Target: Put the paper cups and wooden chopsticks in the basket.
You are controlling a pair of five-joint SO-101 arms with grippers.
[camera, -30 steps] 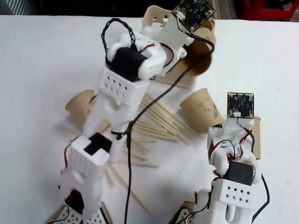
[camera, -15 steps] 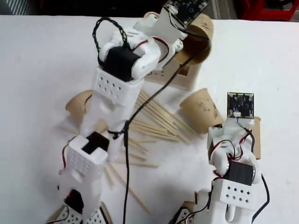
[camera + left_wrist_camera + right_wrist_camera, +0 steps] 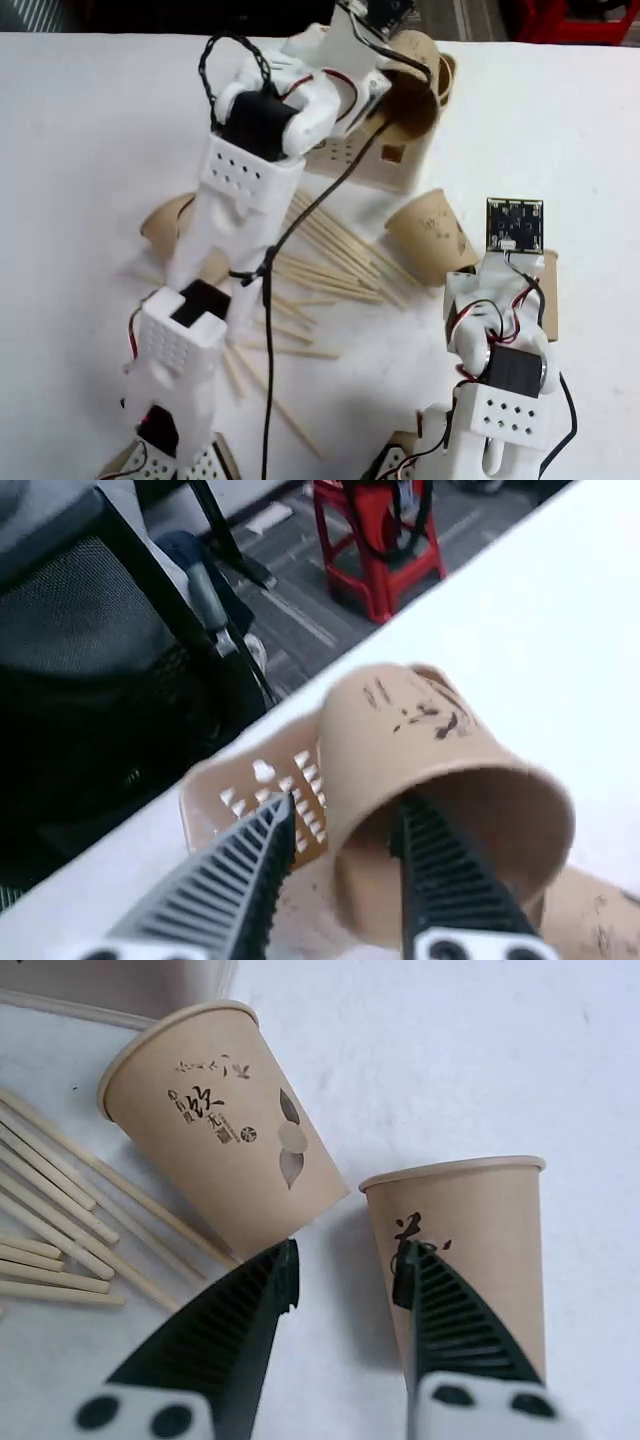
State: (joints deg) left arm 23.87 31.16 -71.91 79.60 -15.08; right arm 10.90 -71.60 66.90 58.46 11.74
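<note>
as the left claw grips a paper cup by its wall over the basket, the drop-off step appears in hand; the next move calls for lowering slightly and opening the claw.

We see our tool gripping a cup by its wall, one finger inside, one outside, the basket just behind; a red stool stands beyond the tabletop.
</note>
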